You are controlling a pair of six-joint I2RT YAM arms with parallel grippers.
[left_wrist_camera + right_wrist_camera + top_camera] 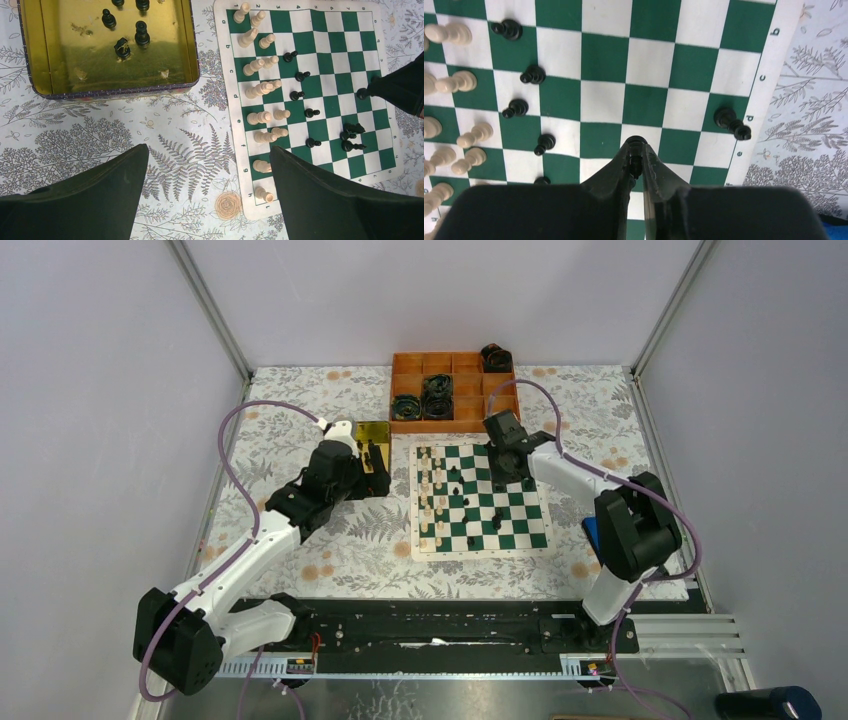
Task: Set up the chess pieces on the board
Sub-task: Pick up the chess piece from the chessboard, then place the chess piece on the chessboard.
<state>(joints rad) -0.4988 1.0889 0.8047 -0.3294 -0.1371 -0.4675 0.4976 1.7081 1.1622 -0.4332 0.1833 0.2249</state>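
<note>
The green-and-white board [480, 552] lies right of centre. Cream-white pieces [260, 90] fill its two left columns, and several black pieces [533, 75] stand scattered on it. One black piece [733, 124] stands at the board's right edge. My right gripper [636, 152] is shut on a small black piece [636, 161] and holds it over the board's far right part [510, 478]. My left gripper [208, 150] is open and empty over the tablecloth, between the yellow tin [115, 92] and the board's left edge. Several black pieces [141, 34] stand in the tin.
An orange compartment tray [408, 362] with dark cable rolls [437, 395] stands behind the board. The yellow tin [372, 430] sits left of the board's far corner. A blue object [590, 535] lies by the right arm. Metal posts frame the floral tablecloth.
</note>
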